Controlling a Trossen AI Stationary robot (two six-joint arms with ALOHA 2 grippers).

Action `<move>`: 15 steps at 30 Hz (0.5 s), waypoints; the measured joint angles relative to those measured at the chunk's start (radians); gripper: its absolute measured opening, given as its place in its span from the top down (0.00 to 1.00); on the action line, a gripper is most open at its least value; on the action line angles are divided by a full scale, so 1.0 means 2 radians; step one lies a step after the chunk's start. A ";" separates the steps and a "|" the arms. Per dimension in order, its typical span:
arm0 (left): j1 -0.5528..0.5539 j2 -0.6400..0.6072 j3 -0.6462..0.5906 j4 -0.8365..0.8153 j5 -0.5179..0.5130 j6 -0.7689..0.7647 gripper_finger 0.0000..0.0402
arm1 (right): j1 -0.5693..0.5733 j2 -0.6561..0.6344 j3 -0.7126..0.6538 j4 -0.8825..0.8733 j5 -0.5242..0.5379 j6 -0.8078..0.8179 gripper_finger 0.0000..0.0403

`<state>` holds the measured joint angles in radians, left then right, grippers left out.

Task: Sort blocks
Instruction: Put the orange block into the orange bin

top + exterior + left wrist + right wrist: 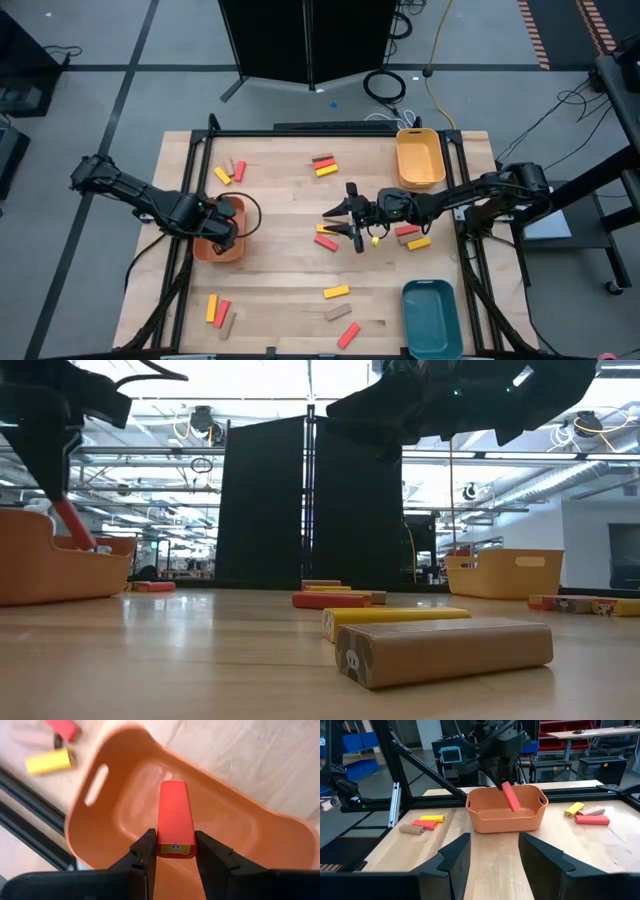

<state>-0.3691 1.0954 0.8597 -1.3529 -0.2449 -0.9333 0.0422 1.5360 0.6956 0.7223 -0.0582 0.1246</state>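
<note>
My left gripper (175,854) hangs over the orange tray (236,248) at the table's left side, shut on a red block (174,815). The same block (510,797) shows slanting down into the tray (505,817) in the right wrist view. My right gripper (337,222) is open above the table's middle, pointing toward the left, with red and yellow blocks (326,239) lying flat just beside it. Other red, yellow and tan blocks lie flat in small groups (230,172) (323,165) (217,310) around the table. My left gripper pinches the red block between its two fingers (145,852) at the block's upper end (175,847), on its narrow sides. The fingers come from above, pointing down, along the block. The block hangs slanted below them, its lower end (515,807) inside the orange tray; whether it touches the bottom is hidden.
A yellow tray (419,158) stands at the far right, a teal tray (430,315) at the near right. More blocks lie by the right arm (412,237) and near the front edge (337,292) (348,335). A dark frame (330,128) rims the table.
</note>
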 joint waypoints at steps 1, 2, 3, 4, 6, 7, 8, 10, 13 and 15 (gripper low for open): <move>0.000 0.000 0.000 0.000 -0.002 0.006 0.74 | 0.000 0.000 0.000 0.000 0.000 0.003 0.60; 0.000 0.000 0.000 0.000 -0.002 0.012 0.74 | 0.000 0.000 0.000 0.000 0.000 0.005 0.60; 0.000 0.000 0.000 0.000 -0.001 0.016 0.74 | 0.000 0.000 0.000 0.000 0.001 0.006 0.60; 0.000 0.000 0.000 0.000 -0.001 0.021 0.74 | 0.000 0.000 0.000 0.000 0.002 0.006 0.60; 0.000 0.000 0.000 0.000 0.002 0.034 0.73 | 0.000 0.000 0.000 0.000 0.002 0.006 0.60; 0.000 0.000 0.000 0.000 0.003 0.040 0.72 | 0.000 0.000 0.000 0.001 0.002 0.006 0.60; 0.000 0.000 0.000 0.000 0.003 0.045 0.70 | 0.000 0.000 0.000 0.001 0.002 0.006 0.60; 0.000 0.000 0.000 -0.002 0.004 0.055 0.66 | 0.000 0.000 0.000 0.003 0.002 0.004 0.60; 0.000 0.000 0.000 -0.024 0.004 0.056 0.57 | 0.000 0.000 0.000 0.004 0.002 0.003 0.60; 0.000 0.000 0.000 -0.042 0.006 0.052 0.51 | 0.000 0.000 0.000 0.003 0.002 0.003 0.60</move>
<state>-0.3691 1.0952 0.8597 -1.4366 -0.2334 -0.8284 0.0422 1.5360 0.6956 0.7292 -0.0533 0.1310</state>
